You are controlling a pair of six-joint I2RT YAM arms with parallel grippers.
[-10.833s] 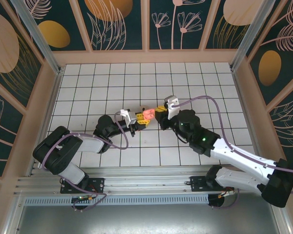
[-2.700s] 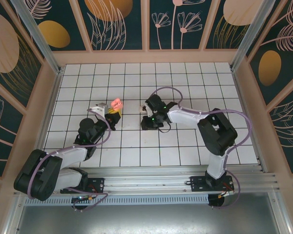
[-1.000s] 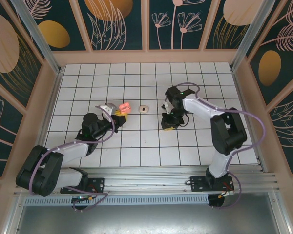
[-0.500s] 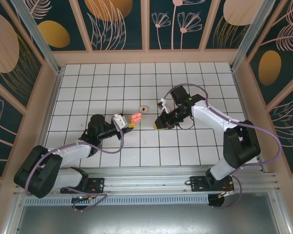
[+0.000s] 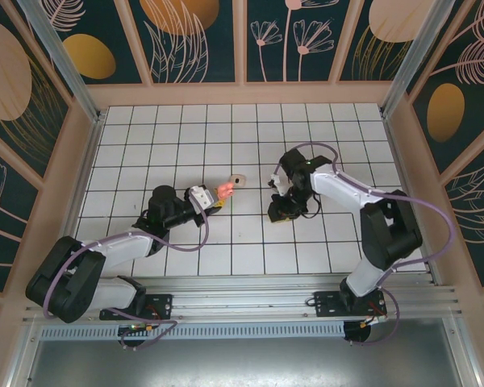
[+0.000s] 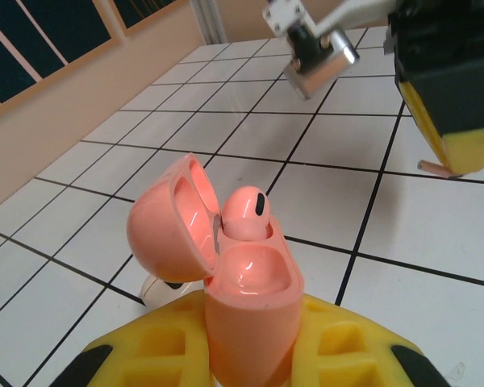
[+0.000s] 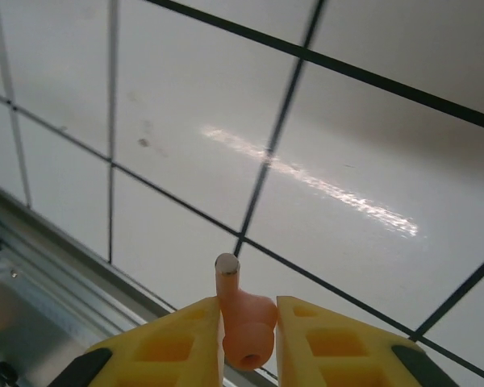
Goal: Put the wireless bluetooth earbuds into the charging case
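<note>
While the left gripper (image 5: 213,201) clamps the open pink charging case (image 6: 250,274) with one pink earbud (image 6: 244,216) seated, a flat beige block (image 5: 239,179) lies loose on the tiles (image 5: 185,137) just beyond, and the right gripper (image 5: 277,213) pinches the second pink earbud (image 7: 244,318), not yet inserted.

Salmon-pink plastic charging case (image 6: 246,310): smooth, high-gloss shell, with bright highlights on the body and the open lid. Pink earbud seated in the case (image 6: 244,214): the same glossy plastic, with one dark inset. Pinkish-red stemmed earbud (image 7: 244,322): smooth, semi-matt plastic with a pale metallic tip. The left gripper's yellow fingers (image 6: 161,363) and the right gripper's yellow fingers (image 7: 177,355): matt moulded plastic with recessed pockets. White tiled floor (image 7: 363,121): smooth, with a soft sheen streaked by reflected light. Silver front rail (image 5: 242,300): bare metal.
</note>
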